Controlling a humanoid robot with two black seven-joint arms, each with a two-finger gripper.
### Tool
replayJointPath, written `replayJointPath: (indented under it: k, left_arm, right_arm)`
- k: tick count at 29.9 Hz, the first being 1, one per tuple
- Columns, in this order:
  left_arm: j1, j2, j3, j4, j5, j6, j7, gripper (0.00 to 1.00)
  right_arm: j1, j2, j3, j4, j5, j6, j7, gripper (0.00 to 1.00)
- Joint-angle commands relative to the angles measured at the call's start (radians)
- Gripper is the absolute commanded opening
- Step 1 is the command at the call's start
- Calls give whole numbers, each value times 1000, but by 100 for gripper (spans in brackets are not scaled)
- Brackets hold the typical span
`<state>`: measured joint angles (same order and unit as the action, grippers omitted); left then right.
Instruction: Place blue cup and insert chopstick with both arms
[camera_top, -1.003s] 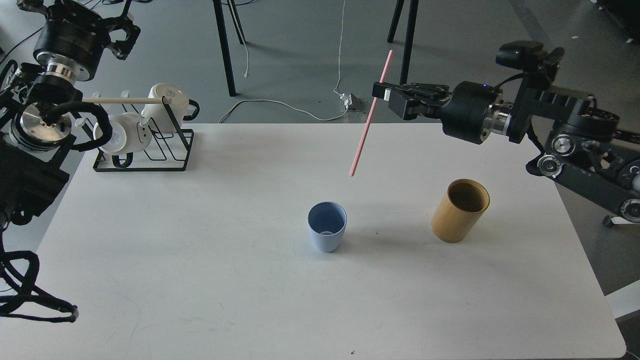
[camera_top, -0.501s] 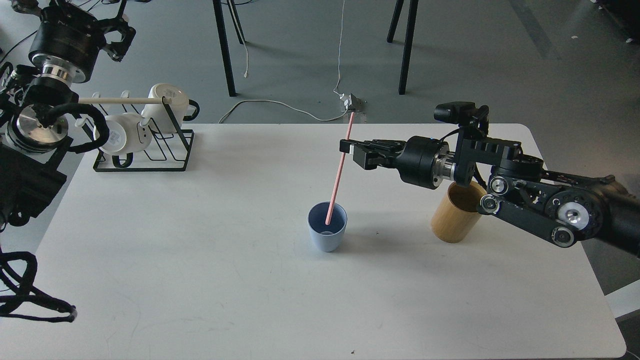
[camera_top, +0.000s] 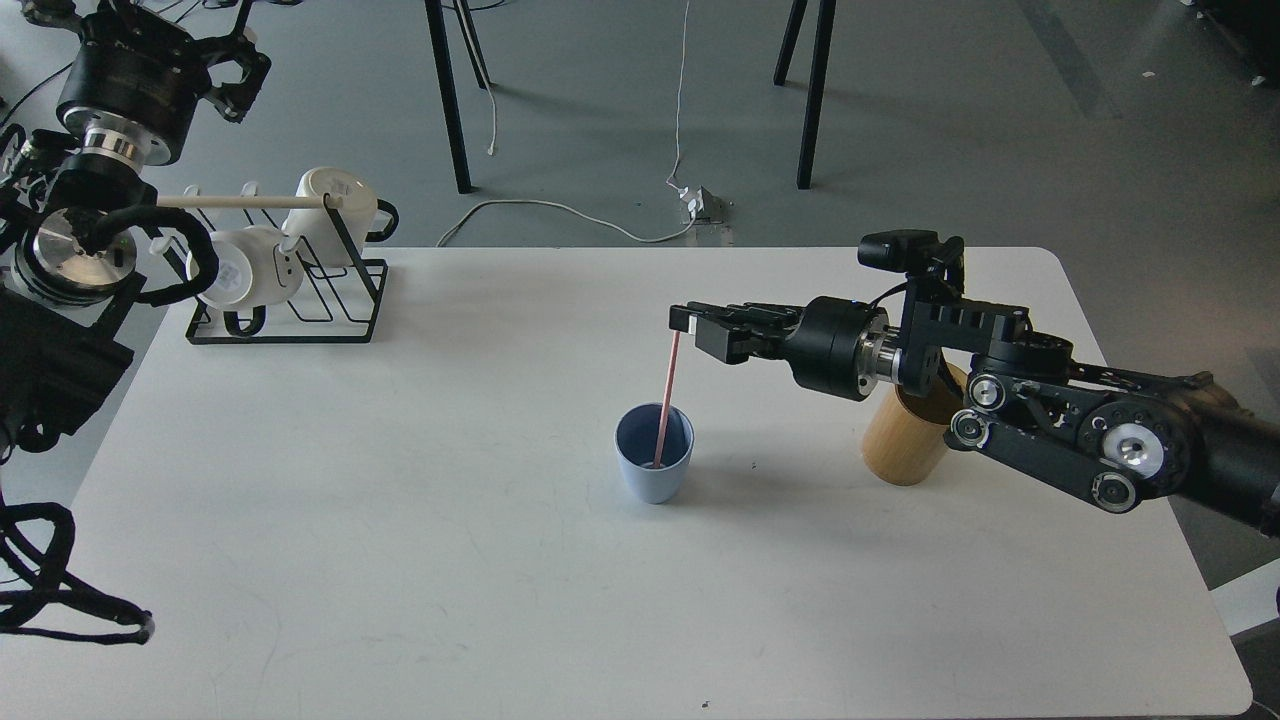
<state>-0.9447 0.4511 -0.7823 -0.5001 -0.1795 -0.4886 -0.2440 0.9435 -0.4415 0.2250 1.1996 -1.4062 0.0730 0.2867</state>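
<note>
Two-thirds through the task, as a judgement only. Standing upright near the middle of the white table (camera_top: 400, 520): blue cup (camera_top: 654, 470), open side up, apart from everything else. Reaching in from the right, low over the table: right gripper (camera_top: 685, 322), closed on the top end of the pale-pink chopstick (camera_top: 668, 395). Hanging almost vertical from that grip, leaning slightly, with the lower tip inside the cup, at or very near the bottom; cannot say for sure if touching. Raised far back at the upper left, well away from the cup: left gripper (camera_top: 238, 72), spread wide open, and holding nothing visible.

Step in hand, probably: inserting the stick, close to its end. Next move, likely: open the fingers gently so that the stick rests against the rim, then pull back up and to the right without catching the stick. Careful also with the tan bamboo cylinder (camera_top: 898, 455), just under the right forearm. Far away on the left and of no concern: black wire rack (camera_top: 345, 315) with the white mugs (camera_top: 335, 195).
</note>
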Motion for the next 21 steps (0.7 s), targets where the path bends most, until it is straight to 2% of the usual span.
replayJointPath:
  k: [1,6,7,9,13,21]
  left_arm:
    - [0,1,0,0,0,0,0,99]
    - [0,3,0,0,0,0,0,99]
    - [0,3,0,0,0,0,0,100]
    - [0,3,0,0,-1,0,0,99]
    - [0,1,-2,0,-1,0,-1,99]
    - [-2,-9,-2,0,-1,0,0,100]
  right_arm:
    - [-2,-6,2,3,1,-1,0,38]
    - [0,-6,59,5,6,-9,0,59]
    - [0,-8,95,5,12,-9,0,70]
    - [0,-10,181,-3,35,-6,0,100]
    - [0,-8,367,-34,142,8,-4,99]
    - [21,0,539,-172,496,4,-4,100]
